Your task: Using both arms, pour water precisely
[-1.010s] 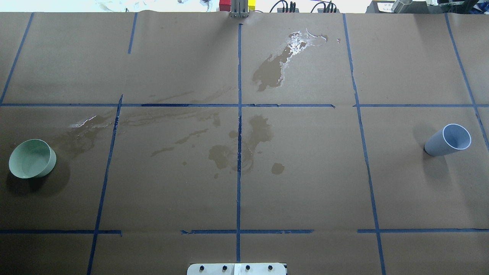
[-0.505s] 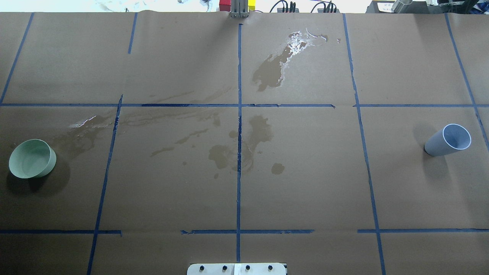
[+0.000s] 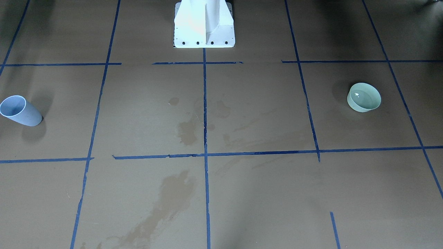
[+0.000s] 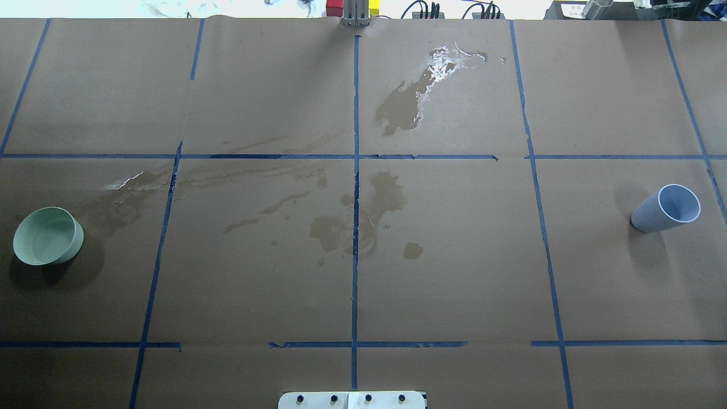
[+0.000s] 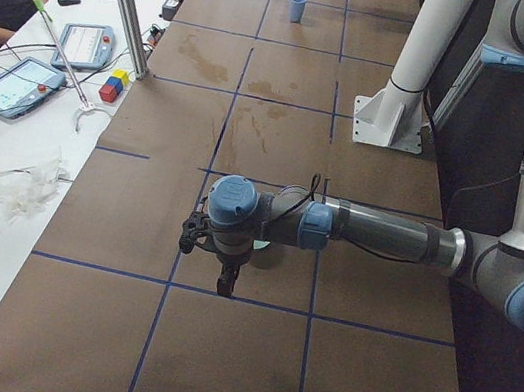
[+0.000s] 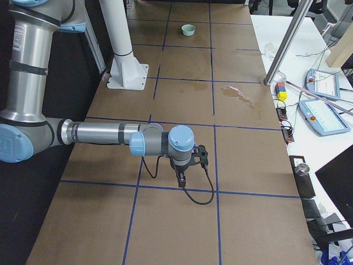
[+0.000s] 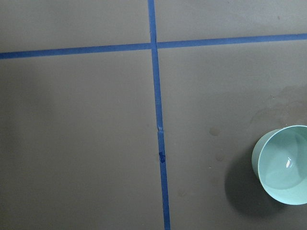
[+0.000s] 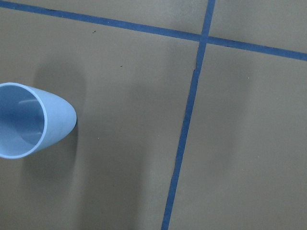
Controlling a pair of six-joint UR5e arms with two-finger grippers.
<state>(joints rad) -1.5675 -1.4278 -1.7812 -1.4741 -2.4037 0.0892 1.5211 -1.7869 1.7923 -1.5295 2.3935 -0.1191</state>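
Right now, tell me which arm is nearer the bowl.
Left. The left arm hangs just beside the bowl; the right arm is far across, by the cup.

Green bowl [image 4: 48,236] and blue cup [image 4: 664,208] stand well apart, leaving wide passage between.

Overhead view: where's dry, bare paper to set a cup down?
Driest: the far-right square beyond the blue cup, and the near half between centre tape and the cup. Avoid wet patches straddling the centre tape, the puddle beyond them, and streaks beside the green bowl.
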